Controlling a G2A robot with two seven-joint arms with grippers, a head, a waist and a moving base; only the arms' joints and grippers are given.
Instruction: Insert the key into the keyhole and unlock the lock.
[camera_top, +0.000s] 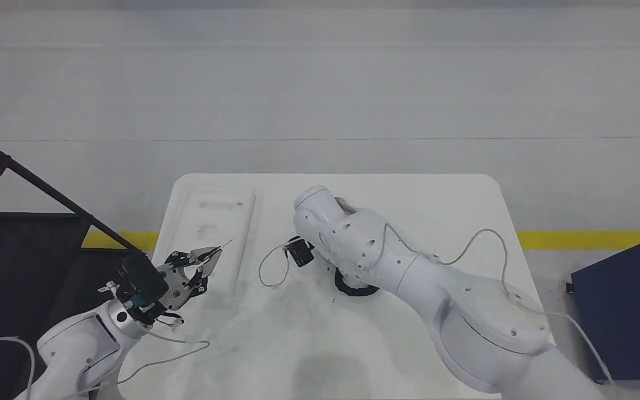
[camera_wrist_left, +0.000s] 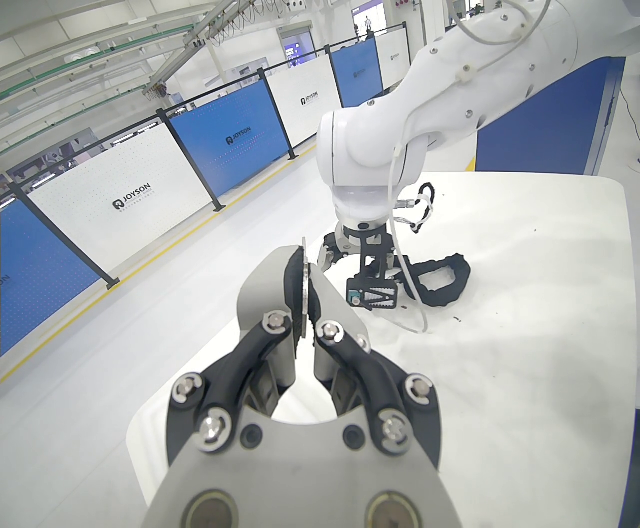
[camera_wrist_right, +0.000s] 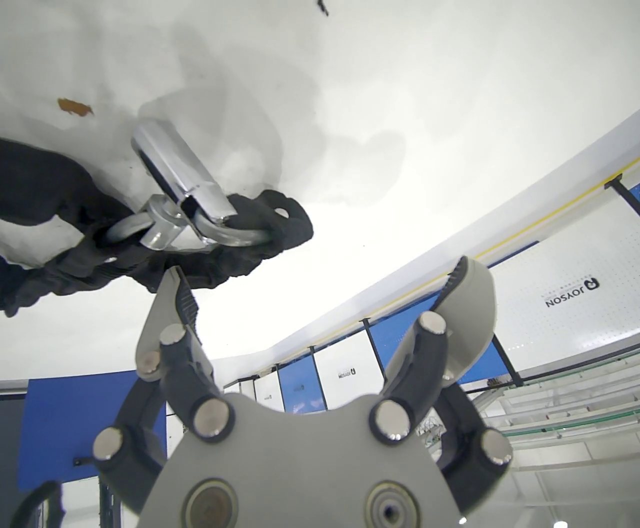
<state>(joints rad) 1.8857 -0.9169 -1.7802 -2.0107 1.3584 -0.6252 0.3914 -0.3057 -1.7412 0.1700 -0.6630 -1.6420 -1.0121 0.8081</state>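
The key (camera_wrist_left: 304, 260) sits clamped in the left gripper (camera_wrist_left: 303, 287), well apart from the padlock (camera_wrist_right: 176, 167); the right gripper (camera_wrist_right: 320, 280) hangs spread just beside that padlock, holding nothing; insertion and unlocking both look undone.

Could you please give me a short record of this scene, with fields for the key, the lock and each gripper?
key: thin flat silver metal key, pinched edge-on
left gripper: shut on the key, near the table's edge
lock: shiny silver padlock lying on the white table, its shackle through a black fabric-sleeved chain
right gripper: open, close to the padlock, holding nothing
key and lock: apart; key not yet inserted
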